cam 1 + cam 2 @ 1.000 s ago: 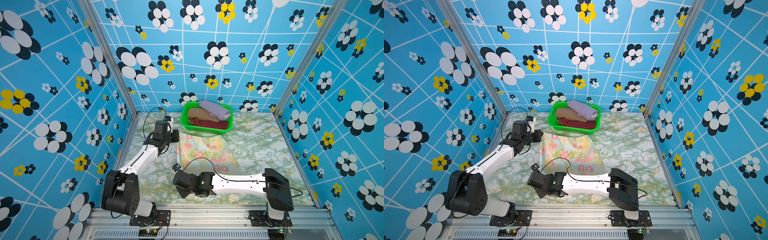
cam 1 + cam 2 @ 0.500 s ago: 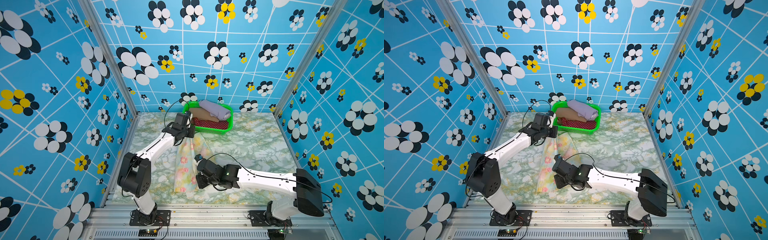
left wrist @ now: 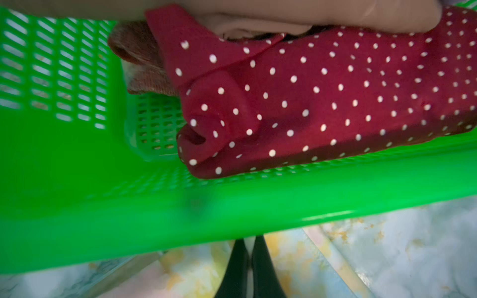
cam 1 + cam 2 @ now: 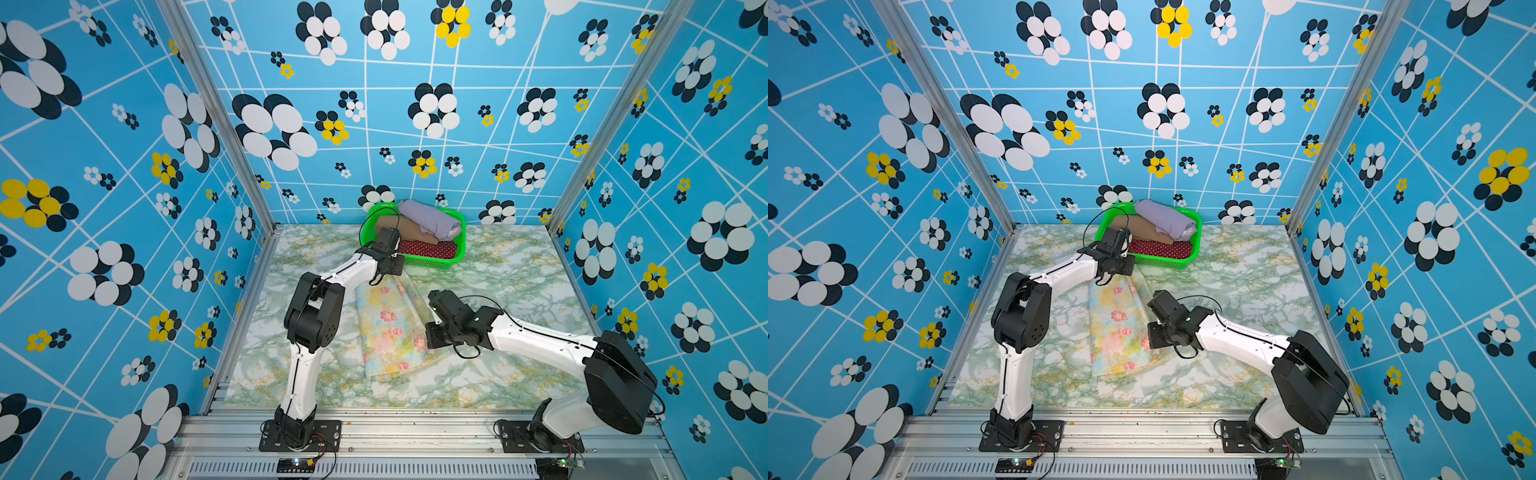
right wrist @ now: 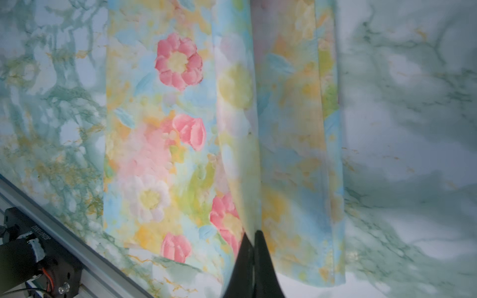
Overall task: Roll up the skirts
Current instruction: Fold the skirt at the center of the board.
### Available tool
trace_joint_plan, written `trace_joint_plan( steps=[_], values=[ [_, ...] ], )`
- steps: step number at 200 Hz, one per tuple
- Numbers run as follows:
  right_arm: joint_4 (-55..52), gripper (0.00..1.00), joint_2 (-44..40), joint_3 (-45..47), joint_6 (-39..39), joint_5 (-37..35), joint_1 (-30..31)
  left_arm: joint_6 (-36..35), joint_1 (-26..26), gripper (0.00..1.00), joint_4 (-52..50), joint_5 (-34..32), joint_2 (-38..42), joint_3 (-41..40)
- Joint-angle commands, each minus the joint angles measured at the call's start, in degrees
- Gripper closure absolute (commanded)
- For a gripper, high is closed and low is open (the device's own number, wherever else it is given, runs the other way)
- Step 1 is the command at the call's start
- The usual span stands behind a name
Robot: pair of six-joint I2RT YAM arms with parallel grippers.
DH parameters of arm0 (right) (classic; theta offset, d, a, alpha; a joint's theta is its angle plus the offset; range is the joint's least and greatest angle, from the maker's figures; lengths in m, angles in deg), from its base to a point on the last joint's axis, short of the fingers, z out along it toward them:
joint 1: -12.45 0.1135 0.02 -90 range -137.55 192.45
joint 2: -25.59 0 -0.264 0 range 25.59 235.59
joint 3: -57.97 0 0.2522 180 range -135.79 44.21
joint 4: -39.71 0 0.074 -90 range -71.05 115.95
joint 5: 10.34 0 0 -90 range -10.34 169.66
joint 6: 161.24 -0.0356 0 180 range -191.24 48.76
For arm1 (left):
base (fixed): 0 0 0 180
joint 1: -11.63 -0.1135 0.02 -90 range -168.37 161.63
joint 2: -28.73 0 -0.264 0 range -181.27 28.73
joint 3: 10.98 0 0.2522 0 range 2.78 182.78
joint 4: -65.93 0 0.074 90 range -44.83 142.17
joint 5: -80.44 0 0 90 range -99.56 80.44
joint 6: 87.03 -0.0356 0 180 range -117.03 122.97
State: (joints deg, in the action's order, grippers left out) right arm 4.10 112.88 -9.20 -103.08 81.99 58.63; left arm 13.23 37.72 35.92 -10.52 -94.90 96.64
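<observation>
Left gripper [image 3: 249, 238] and right gripper [image 5: 252, 233], each pinching the skirt [image 4: 388, 328], have folded it lengthwise

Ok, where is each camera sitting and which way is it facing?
Both top views: high over the front rail, facing down toward the back wall; left arm, right arm, skirt, basket.
Left wrist: on the left arm, facing the basket and red dotted cloth; shut left end effector shows.
Right wrist: on the right arm, facing along the skirt; right end effector shut on a fold.
Shared: the skirt shows in all.
</observation>
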Motion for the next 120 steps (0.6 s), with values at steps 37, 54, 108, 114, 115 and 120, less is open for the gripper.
trace_joint_plan(
  steps=[37,54,108,114,115,120],
  values=[
    [-0.56,0.91,3.85,-0.60,3.66,1.66,-3.70,-4.90,1.34,0.00,14.94,3.93,3.25,-5.62],
    [-0.72,0.28,2.99,-0.56,3.97,1.33,-4.61,-7.03,1.18,0.01,25.50,9.16,9.89,-14.65],
    [-1.71,0.01,-9.06,2.43,4.40,5.05,-11.32,-33.89,4.06,0.00,35.22,19.66,34.51,-36.97],
    [-1.66,0.01,-10.58,3.08,4.40,5.82,-12.24,-41.80,6.00,0.00,34.36,18.28,38.00,-40.21],
    [-1.64,0.01,-10.79,3.19,4.40,5.96,-12.42,-43.22,6.17,0.01,34.09,17.96,38.54,-40.49],
    [-1.60,0.01,-11.97,3.65,4.33,6.75,-13.20,-49.99,8.25,0.01,32.79,16.51,40.91,-43.34]
  ],
)
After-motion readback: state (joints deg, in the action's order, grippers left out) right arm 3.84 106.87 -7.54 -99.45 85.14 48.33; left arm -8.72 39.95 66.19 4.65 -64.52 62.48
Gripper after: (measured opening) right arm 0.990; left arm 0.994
